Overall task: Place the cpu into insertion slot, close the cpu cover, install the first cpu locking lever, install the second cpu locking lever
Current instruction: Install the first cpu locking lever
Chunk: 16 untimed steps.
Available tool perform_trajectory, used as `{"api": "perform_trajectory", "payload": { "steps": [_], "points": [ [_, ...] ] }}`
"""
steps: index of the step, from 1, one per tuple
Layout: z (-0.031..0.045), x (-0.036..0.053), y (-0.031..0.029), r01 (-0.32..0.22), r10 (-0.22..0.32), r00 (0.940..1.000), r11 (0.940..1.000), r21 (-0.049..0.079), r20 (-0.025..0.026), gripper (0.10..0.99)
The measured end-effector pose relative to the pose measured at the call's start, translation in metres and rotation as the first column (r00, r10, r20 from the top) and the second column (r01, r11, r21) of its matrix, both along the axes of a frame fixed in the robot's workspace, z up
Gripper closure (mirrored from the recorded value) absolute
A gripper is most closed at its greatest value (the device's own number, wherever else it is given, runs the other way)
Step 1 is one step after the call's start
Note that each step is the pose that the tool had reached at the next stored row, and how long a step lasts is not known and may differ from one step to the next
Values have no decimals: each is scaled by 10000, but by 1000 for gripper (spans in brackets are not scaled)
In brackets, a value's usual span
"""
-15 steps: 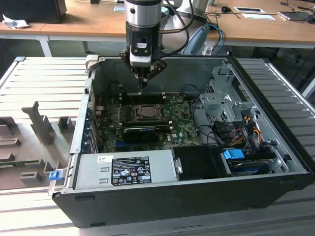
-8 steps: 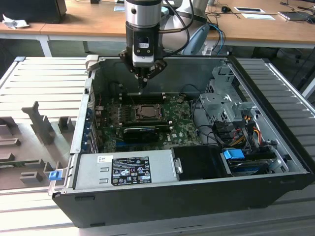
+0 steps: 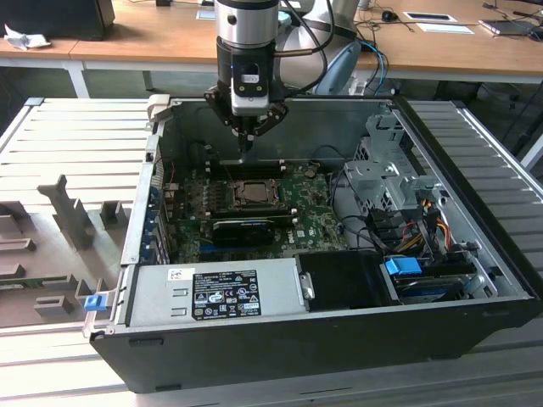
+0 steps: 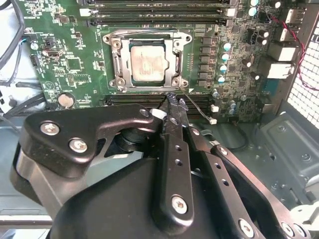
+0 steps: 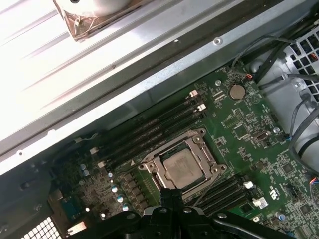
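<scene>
Grey ribbed bench (image 3: 76,127) spreads wide across the exterior view, metal slats running off to both sides. Grey moulded holders (image 3: 72,216) stand on it at the exterior view's left. Behind it, a row of wooden desks (image 3: 144,38) on white legs (image 3: 78,80). Up on those desks: a black box (image 3: 59,17), a crumpled white wad (image 3: 24,38), flat white sheets (image 3: 445,27) and loose cables (image 3: 373,38). The light is uneven, and in the first wrist view the slats (image 5: 65,64) glare almost white.

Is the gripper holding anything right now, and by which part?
Nothing that shows: the gripper is shut on itself, its tips in the air well above the board.
</scene>
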<state>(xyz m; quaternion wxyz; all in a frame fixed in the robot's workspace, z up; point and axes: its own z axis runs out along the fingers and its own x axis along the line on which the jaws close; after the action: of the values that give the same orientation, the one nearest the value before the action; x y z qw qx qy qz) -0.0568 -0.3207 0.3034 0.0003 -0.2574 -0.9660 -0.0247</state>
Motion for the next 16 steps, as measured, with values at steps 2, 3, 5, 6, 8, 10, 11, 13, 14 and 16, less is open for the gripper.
{"api": "perform_trajectory", "payload": {
  "steps": [2,3,5,6,8,10,11,13,14,16],
  "points": [
    [0,0,0,-61,61,10000,10000,0,0,980],
    [0,0,0,-106,106,9999,9999,0,0,980],
    [0,0,0,-182,182,9998,9998,0,0,980],
    [0,0,0,-206,206,9998,9998,0,0,980],
    [0,0,0,-278,278,9996,9996,1,0,980],
    [-1,0,0,-358,358,9994,9994,4,1,980],
    [0,0,0,-388,388,9992,9992,5,1,980],
    [0,0,-1,-454,454,9990,9990,4,0,980],
    [0,0,-1,-483,483,9988,9988,5,0,980],
    [0,0,-1,-545,545,9985,9985,4,0,980]
  ]
}}
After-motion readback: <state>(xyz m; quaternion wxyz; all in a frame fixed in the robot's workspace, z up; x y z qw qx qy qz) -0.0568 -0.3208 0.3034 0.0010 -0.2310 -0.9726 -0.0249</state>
